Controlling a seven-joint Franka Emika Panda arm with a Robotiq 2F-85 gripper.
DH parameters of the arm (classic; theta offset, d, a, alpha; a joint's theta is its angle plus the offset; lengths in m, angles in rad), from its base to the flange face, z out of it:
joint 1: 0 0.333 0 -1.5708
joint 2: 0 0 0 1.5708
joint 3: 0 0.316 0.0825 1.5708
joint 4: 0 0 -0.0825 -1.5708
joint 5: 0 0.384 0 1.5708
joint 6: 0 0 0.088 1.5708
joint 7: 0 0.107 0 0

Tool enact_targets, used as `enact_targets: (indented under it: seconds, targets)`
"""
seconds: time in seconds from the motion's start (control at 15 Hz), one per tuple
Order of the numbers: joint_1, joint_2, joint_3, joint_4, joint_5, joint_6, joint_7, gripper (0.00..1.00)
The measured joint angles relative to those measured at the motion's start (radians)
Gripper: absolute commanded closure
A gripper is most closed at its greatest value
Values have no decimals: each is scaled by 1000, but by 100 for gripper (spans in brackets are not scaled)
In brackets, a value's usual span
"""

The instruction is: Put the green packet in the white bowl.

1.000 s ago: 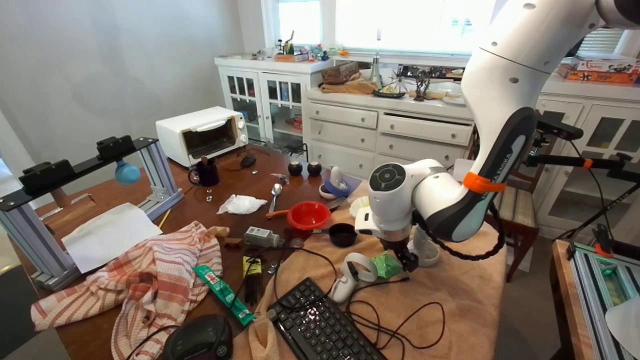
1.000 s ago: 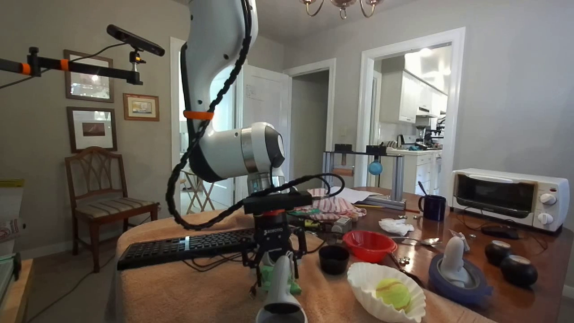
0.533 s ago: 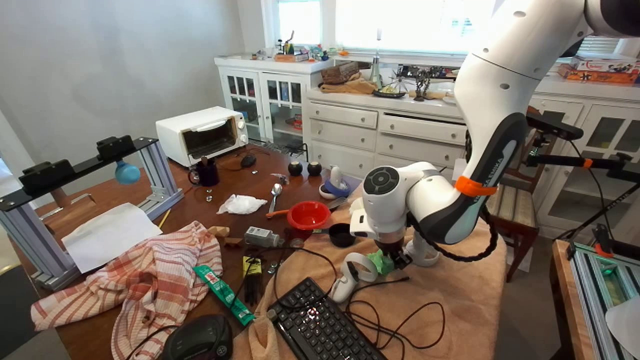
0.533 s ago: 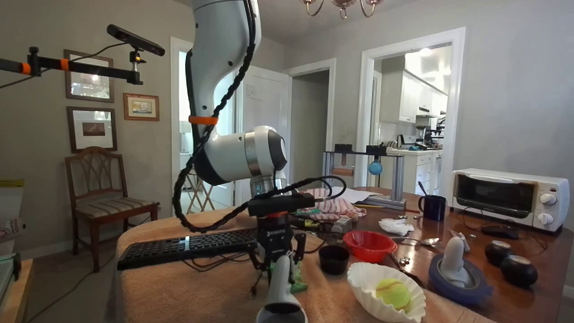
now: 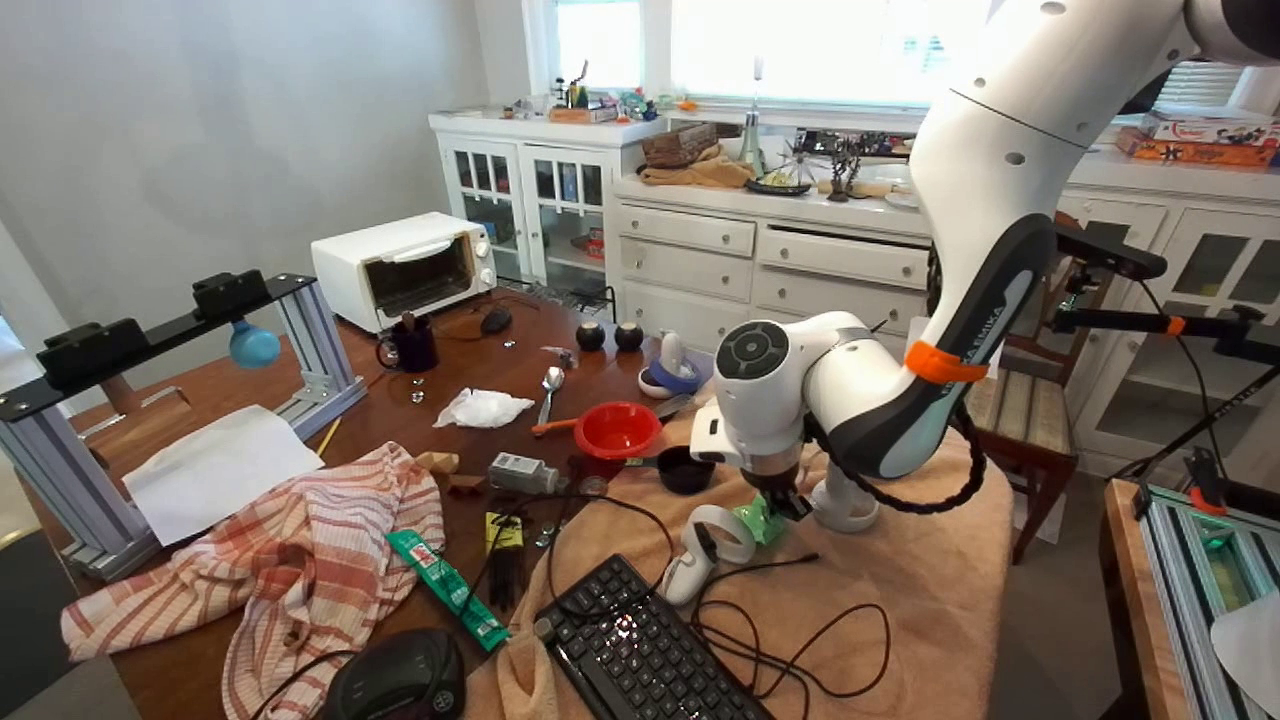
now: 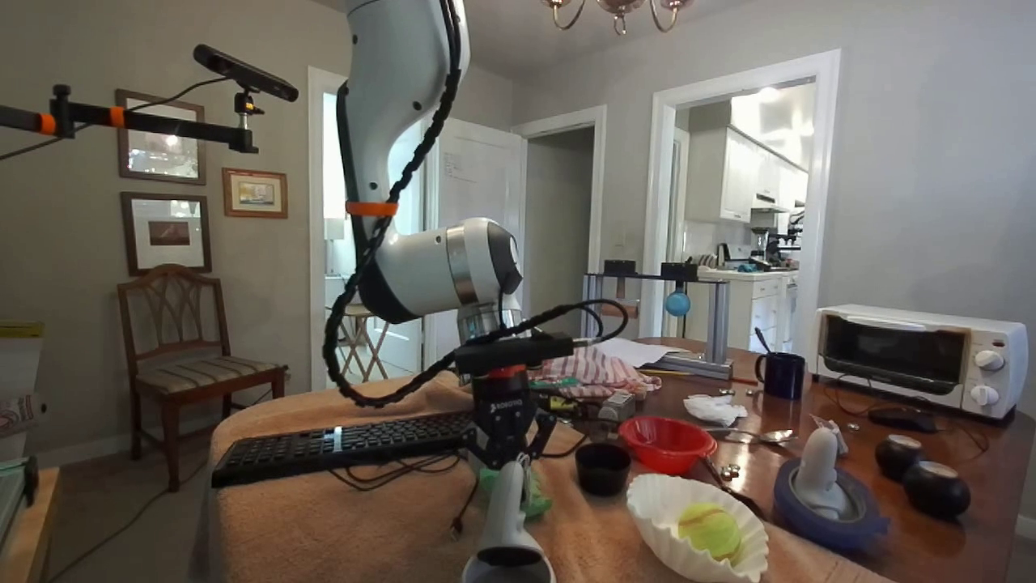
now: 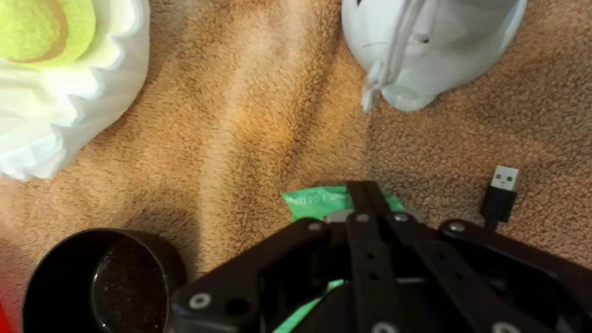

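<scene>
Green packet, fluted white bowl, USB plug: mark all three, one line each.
Green packet point(image 5: 760, 522): in an exterior view, on its crumpled visible middle.
Fluted white bowl point(image 6: 657, 505): in an exterior view, on its inner wall.
USB plug point(image 7: 499, 200): in the wrist view, on its black housing.

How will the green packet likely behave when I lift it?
The green packet is probably floppy: its visible edge looks thin and uneven in the wrist view. It is likely light, being small with a thin-looking wrapper, though its contents can't be seen. It may sag or twist from the gripper, which looks shut on it at one narrow spot.
</scene>
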Motion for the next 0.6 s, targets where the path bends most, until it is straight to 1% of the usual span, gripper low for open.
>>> enact_targets:
  seconds: [0.13, 0.33, 0.6]
  targets:
    - [11, -33, 0, -6, 0, -11, 8, 100]
    - [29, -116, -5, -23, -11, -15, 41, 100]
    - [53, -239, -50, -39, -82, -26, 177, 100]
